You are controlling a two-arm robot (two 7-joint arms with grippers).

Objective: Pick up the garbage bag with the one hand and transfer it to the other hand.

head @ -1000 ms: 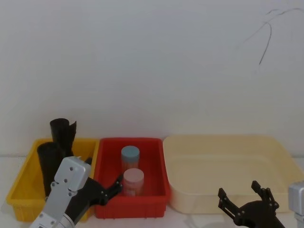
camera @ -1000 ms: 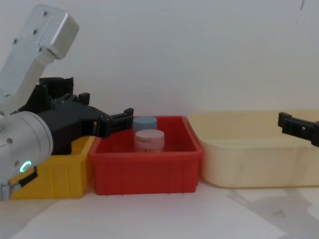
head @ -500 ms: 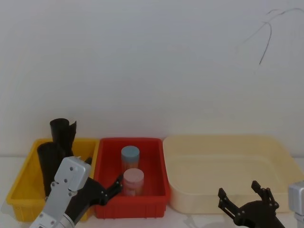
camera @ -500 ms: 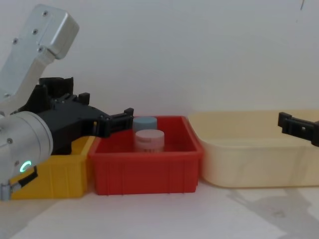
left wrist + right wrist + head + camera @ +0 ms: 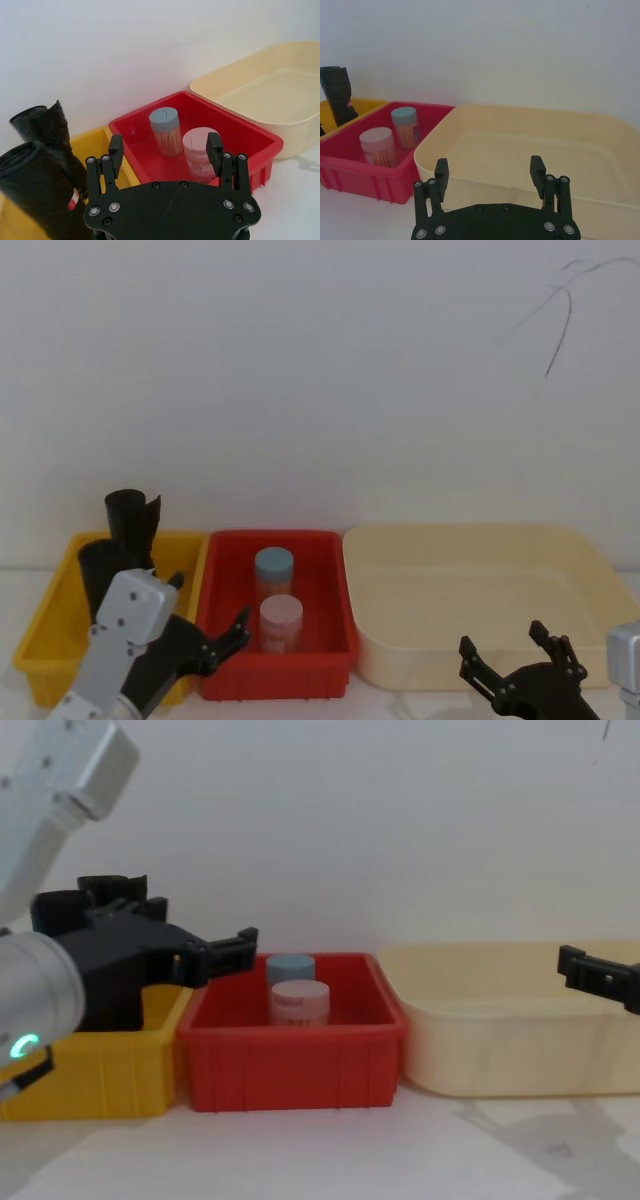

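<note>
1. Left gripper (image 5: 165,145) now sits farther left and nearer the robot than 0.5 s ago. In the chest view its fingertip is also slightly higher.
2. Its fingers are spread wide and hold nothing. It hangs over the front of the yellow bin (image 5: 45,625), with 1 fingertip over the red bin (image 5: 330,540).
3. The bag (image 5: 35,190) stands on end in the near part of the yellow bin. It is beside the gripper body and outside the finger gap, with a red-and-white label on its side.
4. A 2nd black roll (image 5: 133,518) stands behind it in the same bin.
5. The red bin holds 2 jars: blue-lidded (image 5: 274,565) behind, pink-lidded (image 5: 281,618) in front.
6. Right gripper (image 5: 489,167) is unchanged. It sits low before the cream tray (image 5: 480,535), fingers spread and empty.
</note>
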